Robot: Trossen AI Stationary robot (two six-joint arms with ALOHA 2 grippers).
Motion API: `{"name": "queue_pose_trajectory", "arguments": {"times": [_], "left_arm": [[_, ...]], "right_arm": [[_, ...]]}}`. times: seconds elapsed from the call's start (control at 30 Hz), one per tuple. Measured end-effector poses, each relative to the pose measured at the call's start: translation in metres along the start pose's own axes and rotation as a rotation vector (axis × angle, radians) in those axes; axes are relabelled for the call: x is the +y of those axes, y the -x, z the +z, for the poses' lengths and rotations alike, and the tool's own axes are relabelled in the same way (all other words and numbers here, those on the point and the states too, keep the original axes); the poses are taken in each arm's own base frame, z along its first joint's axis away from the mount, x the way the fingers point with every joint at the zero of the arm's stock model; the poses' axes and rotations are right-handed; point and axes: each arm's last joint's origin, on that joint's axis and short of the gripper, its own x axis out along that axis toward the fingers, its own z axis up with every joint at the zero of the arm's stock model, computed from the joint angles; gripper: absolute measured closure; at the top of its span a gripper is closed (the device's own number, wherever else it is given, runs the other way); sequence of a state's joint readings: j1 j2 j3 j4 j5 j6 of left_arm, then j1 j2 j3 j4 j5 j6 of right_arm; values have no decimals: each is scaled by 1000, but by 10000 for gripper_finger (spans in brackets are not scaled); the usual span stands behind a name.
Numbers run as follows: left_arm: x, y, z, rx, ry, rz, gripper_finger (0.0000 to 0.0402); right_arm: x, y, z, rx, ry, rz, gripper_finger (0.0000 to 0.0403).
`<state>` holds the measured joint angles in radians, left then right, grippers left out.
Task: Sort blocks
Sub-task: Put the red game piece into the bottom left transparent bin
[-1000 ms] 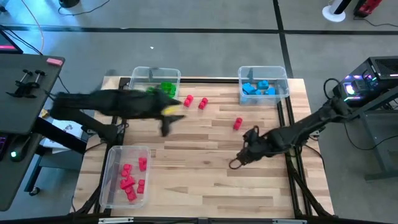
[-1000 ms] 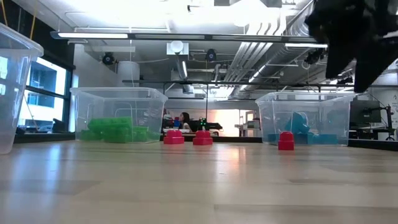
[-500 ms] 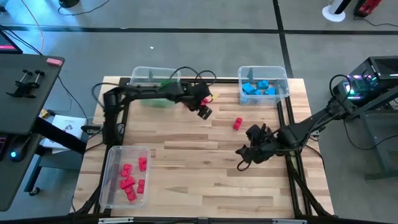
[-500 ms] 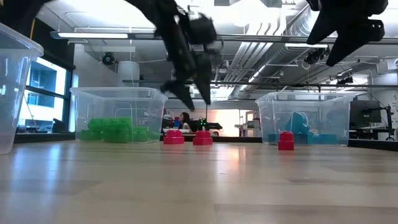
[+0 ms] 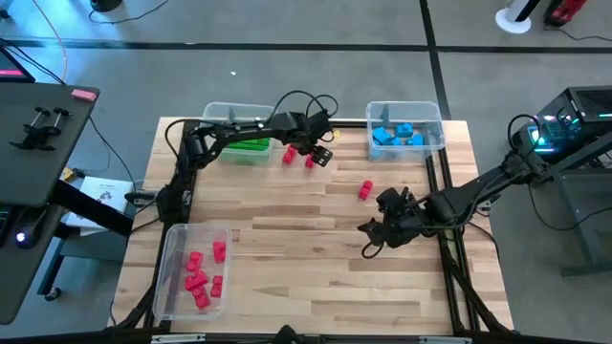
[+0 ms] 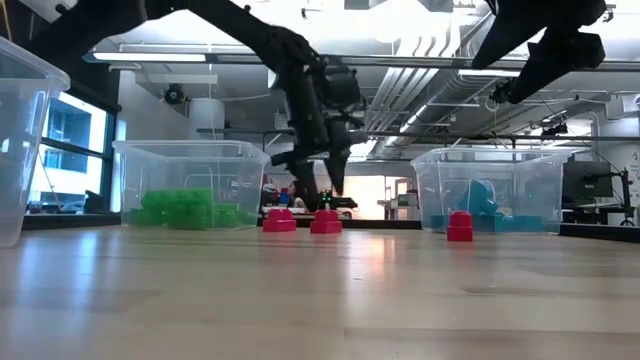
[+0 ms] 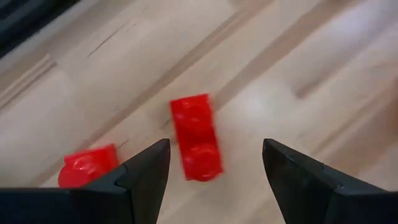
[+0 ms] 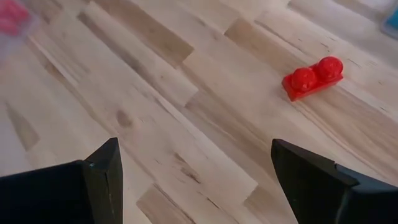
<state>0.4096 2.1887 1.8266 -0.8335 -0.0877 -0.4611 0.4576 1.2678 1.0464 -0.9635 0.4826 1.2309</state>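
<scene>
Two red blocks lie on the wooden table at the back, between the green bin and the blue bin. My left gripper hangs open just above them, pointing steeply down. In the left wrist view a two-stud red block lies between its fingers, untouched, with the other red block beside it. A third red block lies farther right. My right gripper hovers open over bare table, nearer than that block.
The clear bin of red blocks stands at the near left corner. The green bin holds green blocks and the blue bin holds blue blocks. Bare wood fills the table's middle and near right. A person shows far off in the room.
My left arm has swung from over the green bin toward the table's right and come down over the two red blocks at the back, rolling its wrist on the way. My right gripper has risen a little and turned slightly.
</scene>
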Motion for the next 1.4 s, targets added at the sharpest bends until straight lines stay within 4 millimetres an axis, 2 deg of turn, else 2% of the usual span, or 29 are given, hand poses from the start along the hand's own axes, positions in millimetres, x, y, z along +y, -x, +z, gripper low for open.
{"name": "queue_pose_trajectory", "arguments": {"times": [0.17, 0.57, 0.7, 0.9, 1.03, 1.23, 1.4], "left_arm": [[11, -19, 0, 51, 18, 23, 158], [11, -33, -4, 101, -15, 0, 158], [9, -51, -12, 152, -32, 28, 158], [-4, -50, -16, 110, -106, 84, 161], [-3, -52, -19, 120, -140, 109, 194], [-1, -53, -22, 148, -200, 111, 312], [0, -40, -23, 180, -232, 64, 314]], "right_arm": [[1, 0, 2, -42, -68, -3, 119], [5, -1, 8, -89, -132, 38, 119], [4, -3, 11, -95, -140, 33, 119], [2, -5, 15, -100, -155, 22, 119], [2, -5, 15, -101, -146, 20, 119], [2, -5, 15, -100, -129, 19, 119], [2, -5, 15, -101, -129, 19, 119]]}}
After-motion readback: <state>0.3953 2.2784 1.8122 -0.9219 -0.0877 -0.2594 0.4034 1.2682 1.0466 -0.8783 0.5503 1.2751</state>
